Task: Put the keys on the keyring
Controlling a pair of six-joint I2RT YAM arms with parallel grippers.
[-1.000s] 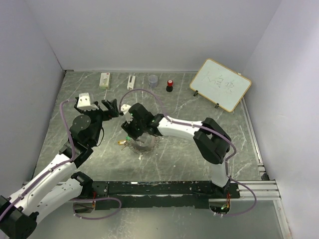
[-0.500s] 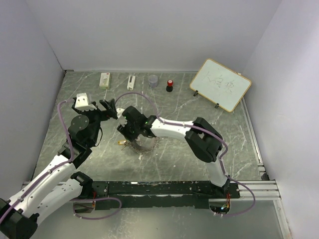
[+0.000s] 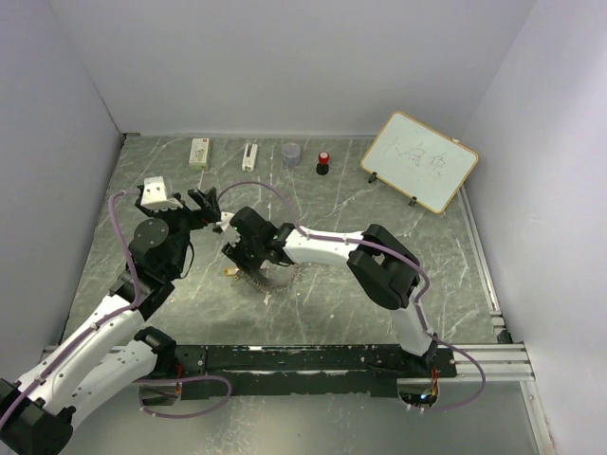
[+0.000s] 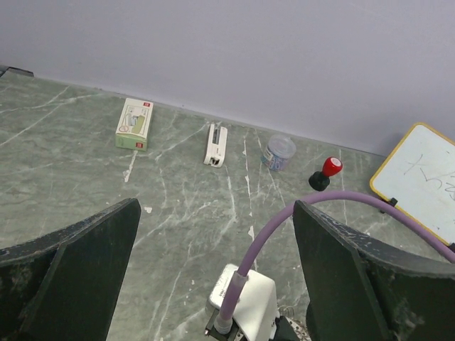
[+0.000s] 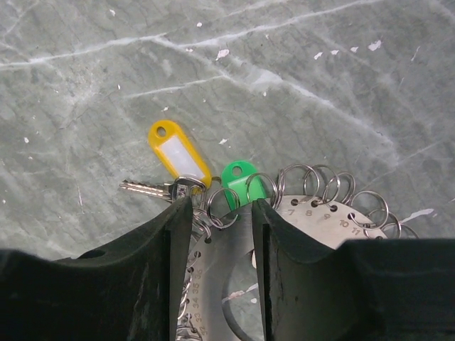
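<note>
Silver keyring (image 5: 313, 227) lies flat on the marbled desk (image 5: 320, 85). Its plate is stamped 8, 9, 10, 11 beside rim holes that carry small wire loops. The yellow-headed key (image 5: 178, 153) sits at its ten o'clock and the green-headed key (image 5: 240, 181) at eleven, touching the loops; whether either is threaded on cannot be told. The right hand (image 5: 222, 206) hangs over the rim, fingers narrowly parted and clamping nothing. The left hand (image 4: 217, 206) is spread wide and empty. Whiteboard (image 4: 426, 177) writing is illegible. Bare desk lies beyond the keys, nine through three o'clock.
</note>
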